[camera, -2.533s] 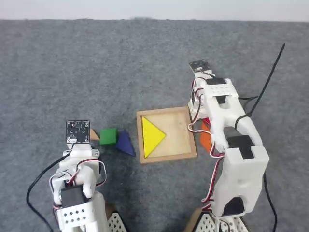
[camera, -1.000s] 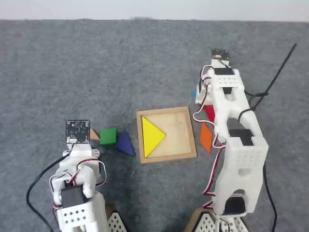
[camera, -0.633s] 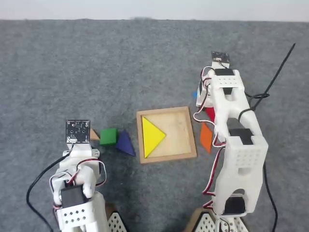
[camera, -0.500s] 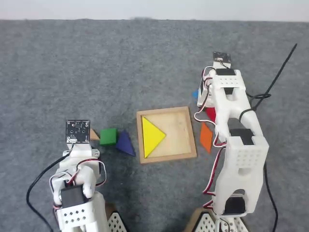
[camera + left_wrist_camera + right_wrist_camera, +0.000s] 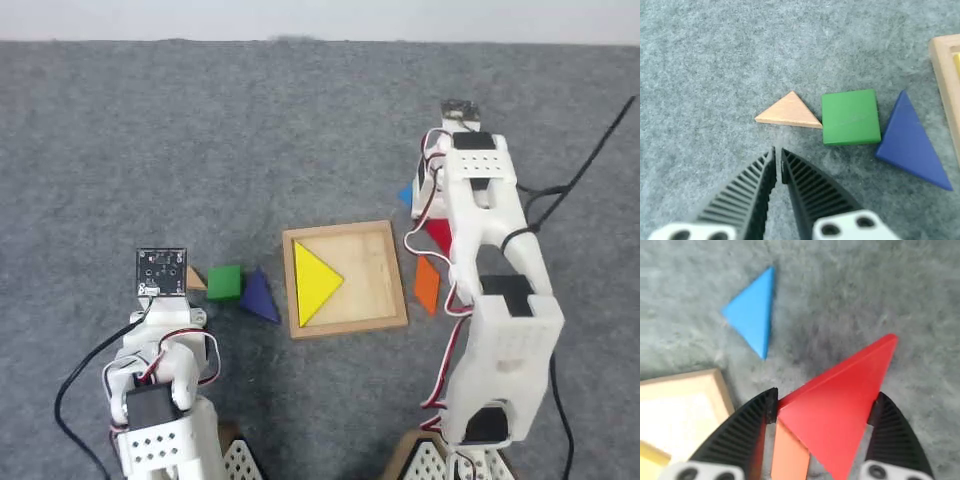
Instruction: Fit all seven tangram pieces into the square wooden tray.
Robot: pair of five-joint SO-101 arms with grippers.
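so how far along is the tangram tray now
One of seven done: the yellow triangle lies in the square wooden tray. In hand: the right gripper holds the red triangle. Left outside: light blue triangle, orange parallelogram, tan wooden triangle, green square, dark blue triangle.

Bright, even light fr above; shadows soft, faint.

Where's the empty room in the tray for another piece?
The tray is bare wood in its right half, between the yellow triangle and the right wall. The left half is taken. Outside that wall it is crowded: red triangle and orange piece.
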